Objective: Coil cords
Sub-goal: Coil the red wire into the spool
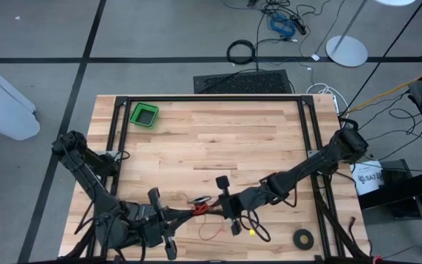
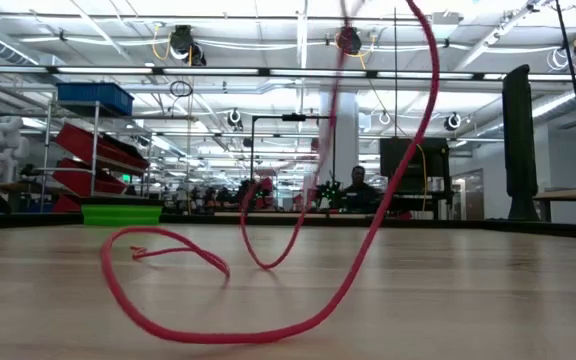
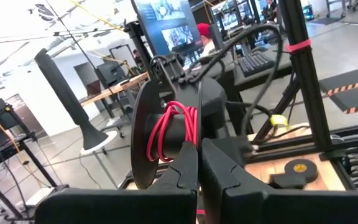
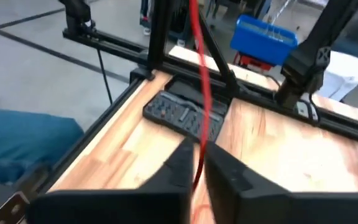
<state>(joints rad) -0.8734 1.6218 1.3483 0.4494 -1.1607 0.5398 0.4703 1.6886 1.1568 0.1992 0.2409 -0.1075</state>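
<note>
Cord [image 4: 199, 74] runs up from between clenched right gripper [image 4: 196, 163] fingers; left gripper [image 3: 197, 163] pinches its spool.

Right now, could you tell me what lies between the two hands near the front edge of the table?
In the high view, a spool of red cord is between the left hand and the right hand, over bare wood.

Cord [image 1: 209, 236] between bin [image 1: 144, 115], tape ring [image 1: 303, 237]
</note>
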